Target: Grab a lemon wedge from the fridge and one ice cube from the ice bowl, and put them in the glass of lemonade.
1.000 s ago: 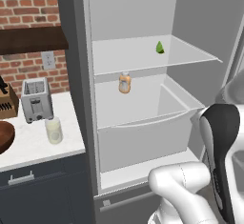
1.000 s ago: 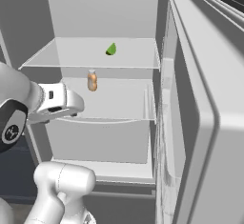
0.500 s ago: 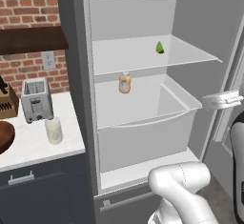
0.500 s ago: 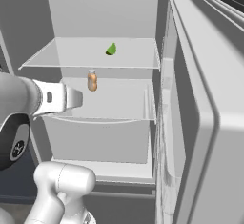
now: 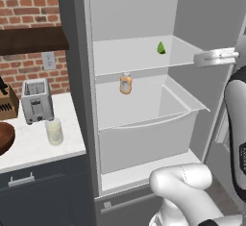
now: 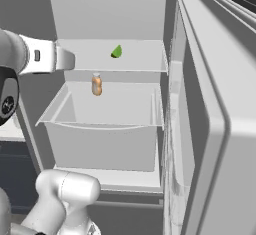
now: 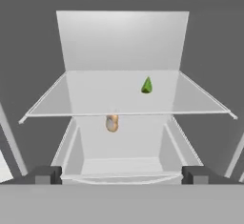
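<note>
The fridge (image 5: 139, 23) stands open. A tiny yellow-green lemon wedge (image 5: 161, 48) (image 6: 117, 52) (image 7: 147, 86) lies on its upper shelf, towards the right. My gripper (image 5: 198, 59) (image 6: 70, 59) (image 7: 122, 175) hovers in front of the fridge at upper-shelf height, facing in, open and empty, well short of the wedge. On the counter to the left, the glass of lemonade (image 5: 54, 131) stands in front of the toaster. The dark wooden ice bowl (image 5: 4, 137) is cut off by the left edge. The ice cube is out of view.
A small orange-tan bottle (image 5: 126, 83) (image 6: 96, 85) (image 7: 112, 122) stands on the lower shelf above the pale drawer (image 5: 144, 143). The open fridge door (image 6: 210, 124) stands close on the right. A toaster (image 5: 36, 101) and a knife block (image 5: 7, 102) sit against the brick wall.
My hand has risen from drawer level to the height of the upper shelf, and has stayed open.
</note>
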Motion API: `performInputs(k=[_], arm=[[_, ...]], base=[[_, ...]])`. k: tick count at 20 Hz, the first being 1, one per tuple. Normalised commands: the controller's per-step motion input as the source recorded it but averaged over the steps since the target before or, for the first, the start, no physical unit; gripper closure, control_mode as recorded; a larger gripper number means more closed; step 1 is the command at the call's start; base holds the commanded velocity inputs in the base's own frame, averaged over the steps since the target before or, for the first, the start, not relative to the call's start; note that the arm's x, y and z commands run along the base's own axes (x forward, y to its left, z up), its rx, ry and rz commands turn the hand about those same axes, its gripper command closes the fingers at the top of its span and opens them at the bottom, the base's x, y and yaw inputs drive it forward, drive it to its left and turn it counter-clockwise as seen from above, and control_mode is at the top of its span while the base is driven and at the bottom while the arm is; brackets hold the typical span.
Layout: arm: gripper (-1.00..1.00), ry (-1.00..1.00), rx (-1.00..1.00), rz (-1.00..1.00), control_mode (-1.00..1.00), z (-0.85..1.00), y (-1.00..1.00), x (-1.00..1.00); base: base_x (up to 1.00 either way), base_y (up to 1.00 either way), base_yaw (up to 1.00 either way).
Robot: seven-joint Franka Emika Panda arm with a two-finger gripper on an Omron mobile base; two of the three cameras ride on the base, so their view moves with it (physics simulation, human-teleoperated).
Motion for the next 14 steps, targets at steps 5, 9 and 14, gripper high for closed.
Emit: performInputs(k=[5, 9, 14], arm=[[-1.00, 0.02, 0.02, 0.00, -1.00, -0.09, 0.02, 0.59], [-1.00, 0.00, 0.01, 0.00, -1.00, -0.56, -0.01, 0.70], [-1.00, 0.00, 0.00, 0.00, -1.00, -0.56, -0.11, 0.77]], base=[[0.00, 0.00, 0.00], [0.00, 0.00, 0.00], [0.00, 0.00, 0.00]])
